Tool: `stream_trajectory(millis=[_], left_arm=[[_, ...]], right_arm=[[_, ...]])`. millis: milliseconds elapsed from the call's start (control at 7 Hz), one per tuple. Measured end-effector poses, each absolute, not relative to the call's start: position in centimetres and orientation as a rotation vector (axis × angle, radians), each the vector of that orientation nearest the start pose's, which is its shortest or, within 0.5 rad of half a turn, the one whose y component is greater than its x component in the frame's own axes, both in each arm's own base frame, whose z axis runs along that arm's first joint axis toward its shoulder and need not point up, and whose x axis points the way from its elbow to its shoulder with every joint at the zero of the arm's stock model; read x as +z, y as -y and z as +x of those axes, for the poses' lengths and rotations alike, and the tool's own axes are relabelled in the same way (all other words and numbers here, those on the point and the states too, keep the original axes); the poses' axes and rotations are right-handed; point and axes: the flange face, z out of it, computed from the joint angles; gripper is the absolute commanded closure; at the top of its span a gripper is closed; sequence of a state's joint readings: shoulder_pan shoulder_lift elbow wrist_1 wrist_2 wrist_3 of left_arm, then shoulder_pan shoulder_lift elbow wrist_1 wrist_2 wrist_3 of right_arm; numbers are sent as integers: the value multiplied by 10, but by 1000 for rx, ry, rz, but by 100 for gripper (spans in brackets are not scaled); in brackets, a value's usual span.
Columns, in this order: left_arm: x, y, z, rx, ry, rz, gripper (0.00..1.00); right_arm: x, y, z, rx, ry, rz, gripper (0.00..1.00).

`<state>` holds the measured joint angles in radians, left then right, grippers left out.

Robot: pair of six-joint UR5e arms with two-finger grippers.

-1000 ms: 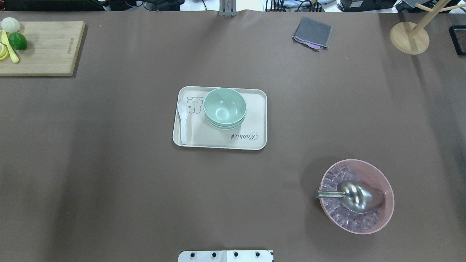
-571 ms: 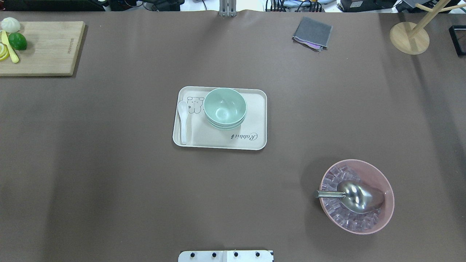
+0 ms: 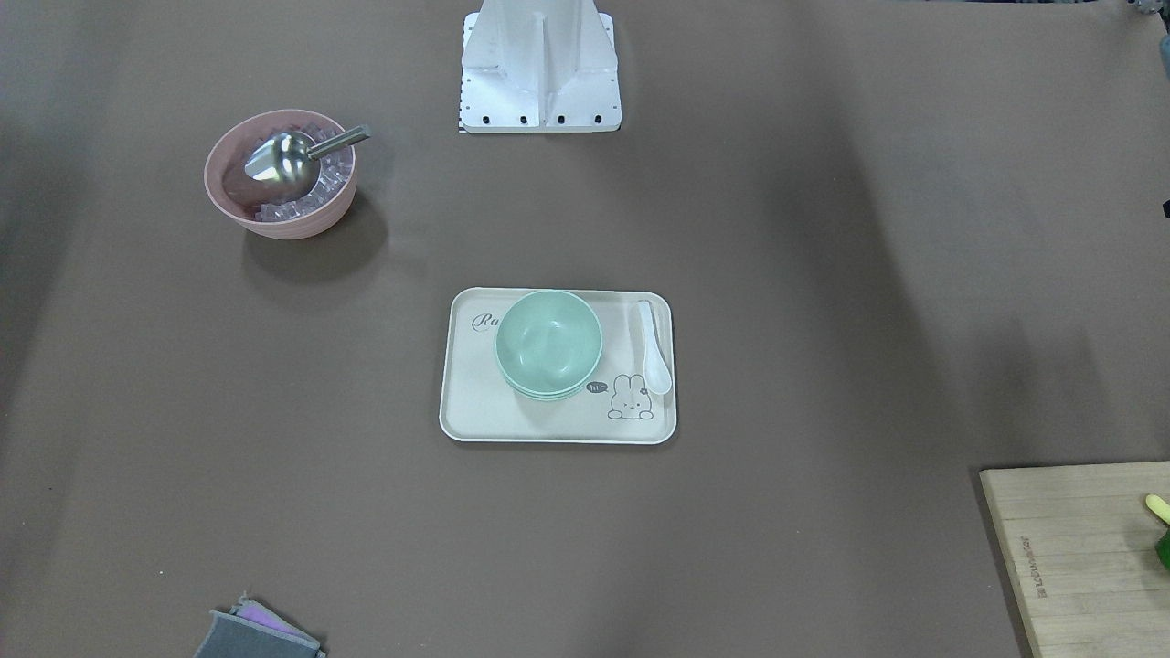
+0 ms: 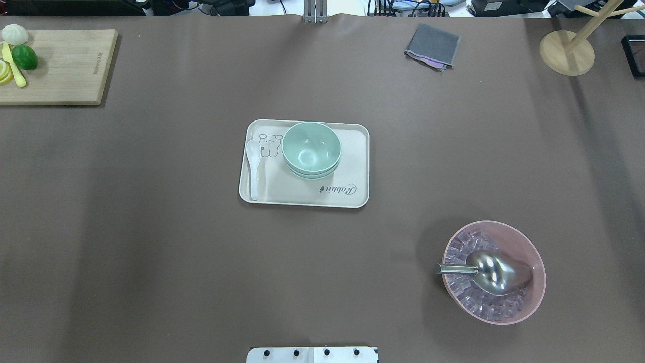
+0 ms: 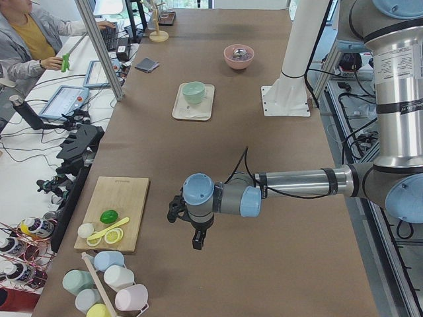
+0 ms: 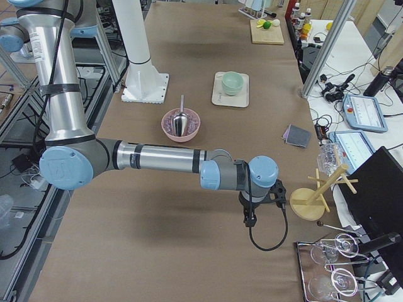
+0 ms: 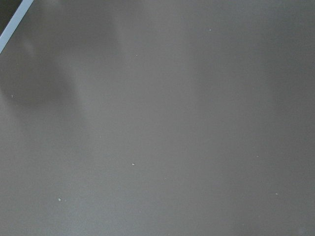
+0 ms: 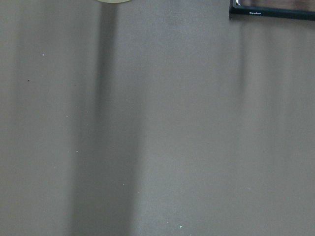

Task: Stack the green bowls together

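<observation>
Green bowls [image 4: 311,146]: pale mint, nested one inside another in a single upright stack, with lower rims showing beneath the top bowl's edge. The stack stands on a cream rectangular tray [image 4: 302,199] at mid-table, in the tray's half away from the robot. White spoon [image 4: 253,166]: lies flat on the same tray, beside the stack on the robot's left, apart from it. Pink bowl [image 4: 538,282]: on the robot's right and nearer its base, well apart from the tray; it holds ice and a metal scoop [image 4: 496,272]. Wooden cutting board [image 4: 65,70]: far left corner, bearing a lime [image 4: 24,57] and cut fruit. Grey cloth [image 4: 432,46] and round-footed wooden stand [image 4: 566,52]: far right. Left gripper [image 5: 196,241]: pointing down over bare brown table [image 4: 151,227], near the cutting board, well apart from the bowls; whether its fingers are spread or closed cannot be told. Right gripper [image 6: 250,220]: pointing down just beside the wooden stand's foot; finger state likewise cannot be told.
</observation>
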<state>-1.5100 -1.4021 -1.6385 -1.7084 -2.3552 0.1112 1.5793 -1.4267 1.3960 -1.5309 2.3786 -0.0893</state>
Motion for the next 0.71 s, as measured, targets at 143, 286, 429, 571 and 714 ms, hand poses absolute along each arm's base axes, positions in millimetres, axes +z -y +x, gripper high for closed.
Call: stream_trajectory(millis=[143,286,429,571,714], left_arm=[[687,425,-37,159,-810,31,2],[687,425,-37,145,-819,21,2],[686,425,-37,128,-820,17,2],[685,425,-38,113,-822,13,2],[683,426,-38,107,-823,14,2]], right_arm=[[663,553,66,-80,806,49,0],[662,553,66,-80,806,49,0],[662,554,66,-80,806,50,0],[662,553,66,-80,807,50,0],[662,553,66,-80,808,50,0]])
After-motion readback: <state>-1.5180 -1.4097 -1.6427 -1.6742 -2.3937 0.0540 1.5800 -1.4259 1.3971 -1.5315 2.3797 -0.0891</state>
